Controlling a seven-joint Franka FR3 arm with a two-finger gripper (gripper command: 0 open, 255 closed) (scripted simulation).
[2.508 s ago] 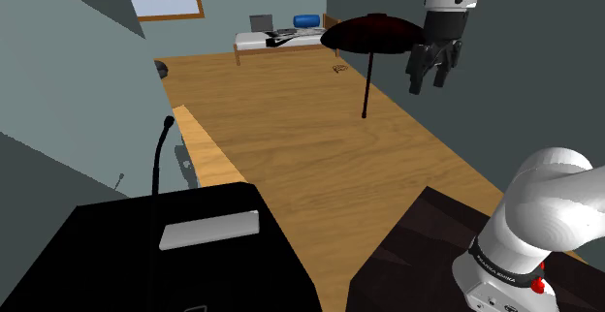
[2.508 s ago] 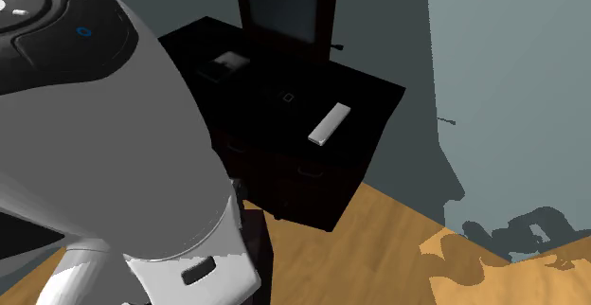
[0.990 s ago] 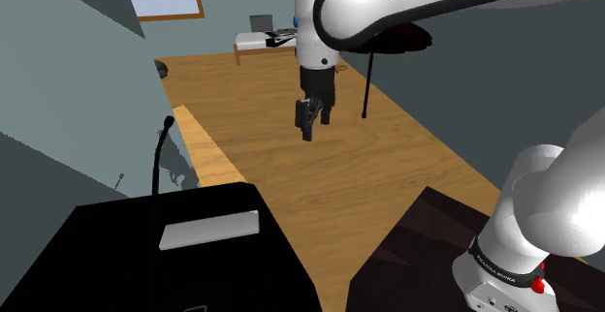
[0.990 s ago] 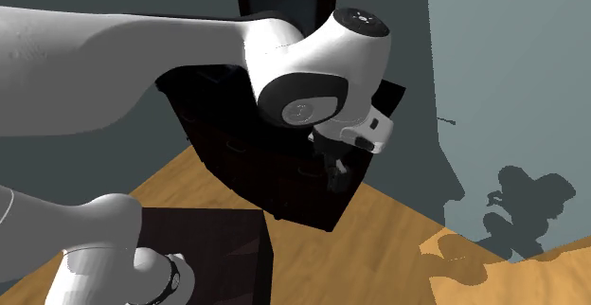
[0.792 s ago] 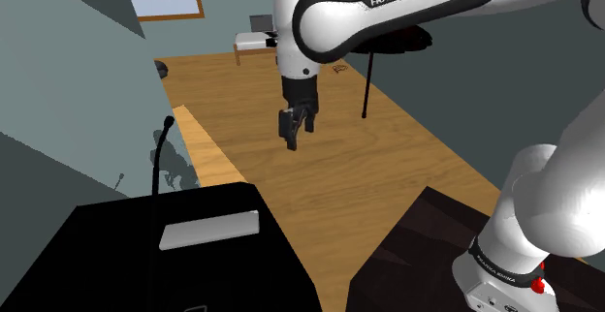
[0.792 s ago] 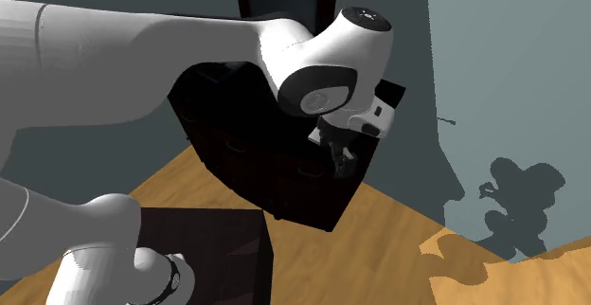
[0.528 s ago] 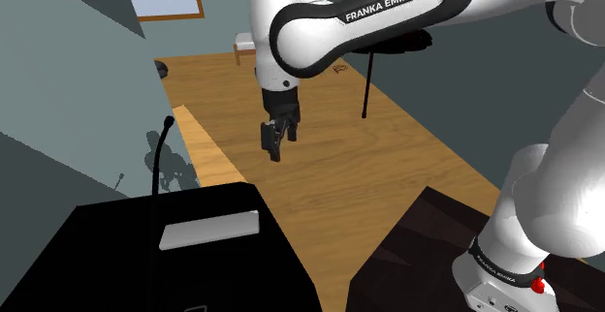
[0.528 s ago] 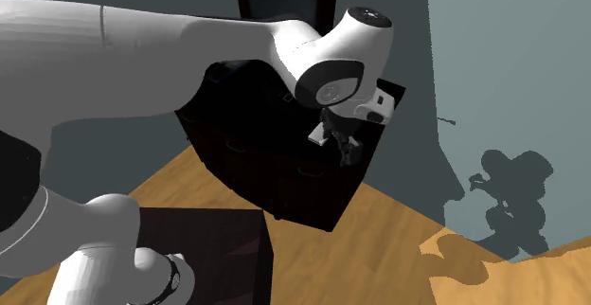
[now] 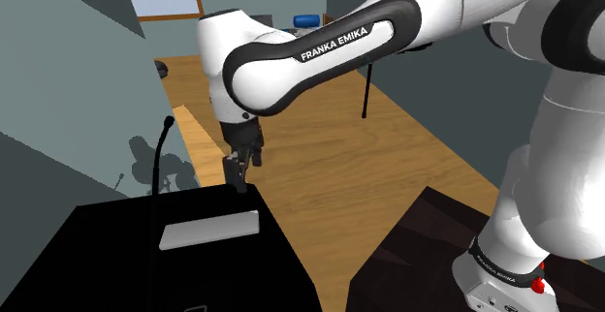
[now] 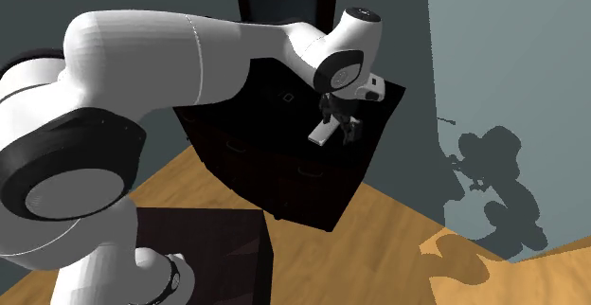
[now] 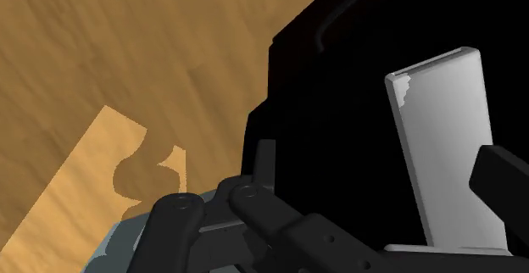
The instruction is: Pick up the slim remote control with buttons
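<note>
The slim remote [image 9: 210, 229] is a plain light grey slab lying flat on the top of a black dresser [image 9: 107, 262]. My black gripper [image 9: 237, 176] hangs just above the dresser's far edge, a little above and beyond the remote's end on the shoulder view's right. In the second exterior view the gripper [image 10: 340, 125] stands over the remote [image 10: 321, 134] and hides part of it. The wrist view shows the gripper [image 11: 386, 208] open, its fingers apart, with the remote [image 11: 445, 144] below them near one finger [image 11: 502, 181]. Nothing is held.
A thin curved black stalk [image 9: 155, 165] rises at the dresser's back. A tall dark panel [image 10: 284, 0] stands behind the dresser. Wooden floor [image 9: 320, 155] runs to a black-topped stand [image 9: 366, 78] and a low bed [image 9: 281, 37]. My dark stand [image 9: 417, 252] is at lower right.
The arm has swung down and to the shoulder view's left, from over the floor to the dresser's edge. The gripper has stayed open. The remote has not moved.
</note>
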